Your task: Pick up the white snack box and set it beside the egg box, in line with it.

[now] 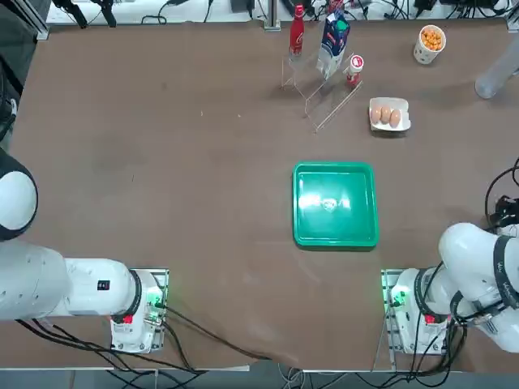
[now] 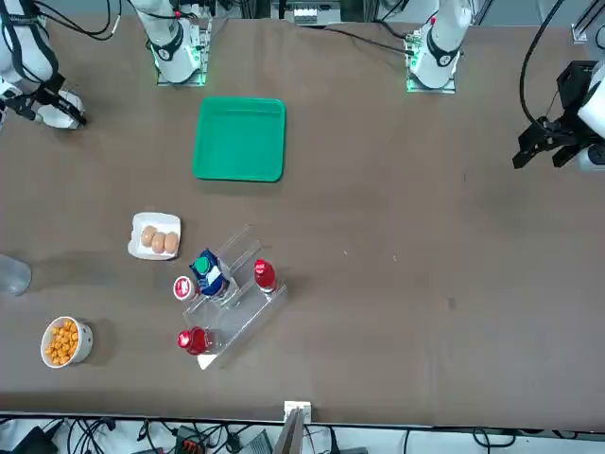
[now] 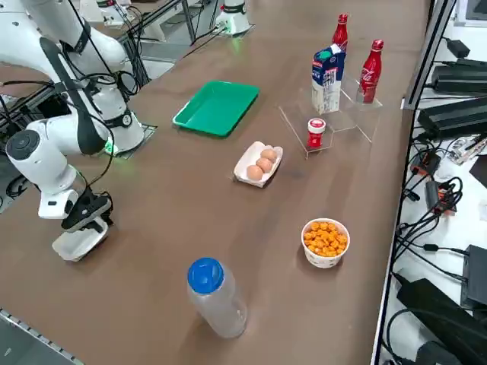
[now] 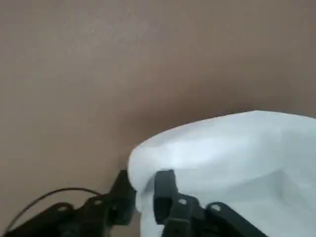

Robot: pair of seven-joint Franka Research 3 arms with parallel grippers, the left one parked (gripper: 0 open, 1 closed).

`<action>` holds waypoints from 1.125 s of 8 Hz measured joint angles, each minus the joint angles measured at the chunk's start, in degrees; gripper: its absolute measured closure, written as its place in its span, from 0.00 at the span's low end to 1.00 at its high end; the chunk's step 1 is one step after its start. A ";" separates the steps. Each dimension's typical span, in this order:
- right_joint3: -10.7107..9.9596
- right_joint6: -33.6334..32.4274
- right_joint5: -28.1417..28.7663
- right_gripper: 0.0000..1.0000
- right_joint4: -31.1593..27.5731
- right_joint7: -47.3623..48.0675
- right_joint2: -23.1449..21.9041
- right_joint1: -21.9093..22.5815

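A wide brown tabletop [image 1: 162, 162] is seen filling most of every view, lit evenly from above with soft shadows cast on it. Black cables [image 3: 434, 220] and dark boxes [image 3: 456, 114] are laid on a pale floor beside the tabletop's long edge in the right side view. More cables [image 2: 217, 437] are strung along its edge in the front view.

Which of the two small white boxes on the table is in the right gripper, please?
The plain white snack box, pinched at its edge by the right gripper; the egg box sits apart, showing brown eggs.
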 joint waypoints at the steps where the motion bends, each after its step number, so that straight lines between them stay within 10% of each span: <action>1: 0.03 -0.35 0.00 0.97 0.09 -0.01 -0.17 0.00; 5: 2.16 -16.46 0.02 0.98 5.93 0.08 -8.79 3.89; 9: 2.97 -41.28 0.20 0.98 24.10 9.86 -13.45 21.31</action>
